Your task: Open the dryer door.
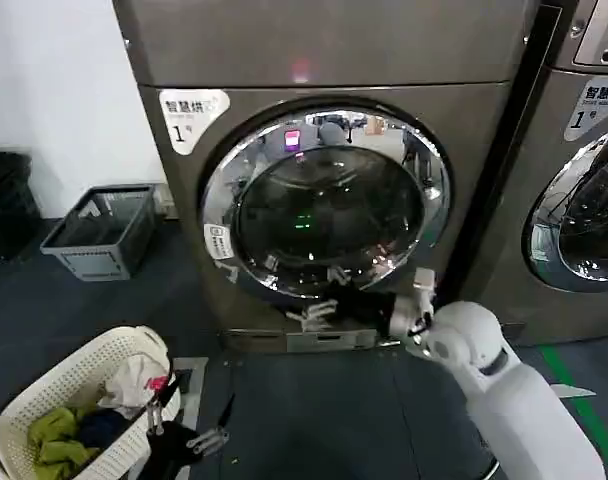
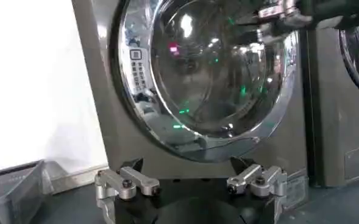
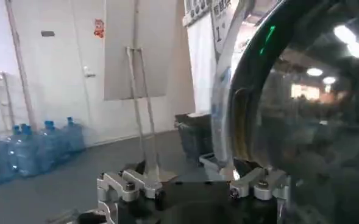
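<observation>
On my left, the left gripper (image 1: 189,425) hangs low beside the white laundry basket (image 1: 44,395) with its fingers spread and holding nothing. Ahead of me, the round chrome-ringed dryer door with dark tinted glass (image 1: 326,205) looks flush against the grey machine front, so I judge the opening not yet begun. To the right, my right gripper (image 1: 416,300) sits near the door's lower right rim, released, and the whole pull is still to do.

Dim, soft-focus room; ceiling lights glare off the dryer door (image 1: 324,200) glass.
</observation>
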You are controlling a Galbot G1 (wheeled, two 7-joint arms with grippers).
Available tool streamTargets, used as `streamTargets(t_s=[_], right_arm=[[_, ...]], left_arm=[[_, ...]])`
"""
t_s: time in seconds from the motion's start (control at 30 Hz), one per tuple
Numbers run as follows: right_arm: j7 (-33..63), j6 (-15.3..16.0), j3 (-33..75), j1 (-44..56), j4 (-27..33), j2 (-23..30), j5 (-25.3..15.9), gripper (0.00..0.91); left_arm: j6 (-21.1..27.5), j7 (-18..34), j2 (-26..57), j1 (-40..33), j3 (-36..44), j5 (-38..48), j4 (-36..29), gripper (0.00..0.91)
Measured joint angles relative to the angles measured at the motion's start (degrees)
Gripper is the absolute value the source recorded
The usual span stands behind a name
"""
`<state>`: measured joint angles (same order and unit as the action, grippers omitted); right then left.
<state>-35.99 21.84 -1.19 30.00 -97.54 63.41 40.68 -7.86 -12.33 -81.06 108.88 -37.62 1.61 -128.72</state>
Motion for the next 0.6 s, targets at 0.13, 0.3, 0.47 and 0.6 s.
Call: streamTargets(t_s=[0.13,0.3,0.47,0.6], right_arm=[[0.35,-0.12,-2.08,-2.29,2.91,1.77,0.05,0.907],[0.2,-0.2,-4.12,-4.73,6.19,4.15,-0.15,0.907],[0.15,-0.79,-5.8,-6.69,9.22,6.52,-1.0,0.907],[0.17,-1.24,-6.83,-7.84,10.9,8.06,-1.3,0.907]], left_arm=[[-0.04,0.0,-0.12,0.23,-0.03,0.0,-0.21,0.907],[-0.02,0.0,-0.22,0.35,-0.02,0.0,-0.46,0.907],[0.2,0.0,-0.28,0.36,-0.14,0.02,-0.89,0.907],[0.26,0.0,-0.25,0.45,-0.5,0.23,-1.19,0.907]])
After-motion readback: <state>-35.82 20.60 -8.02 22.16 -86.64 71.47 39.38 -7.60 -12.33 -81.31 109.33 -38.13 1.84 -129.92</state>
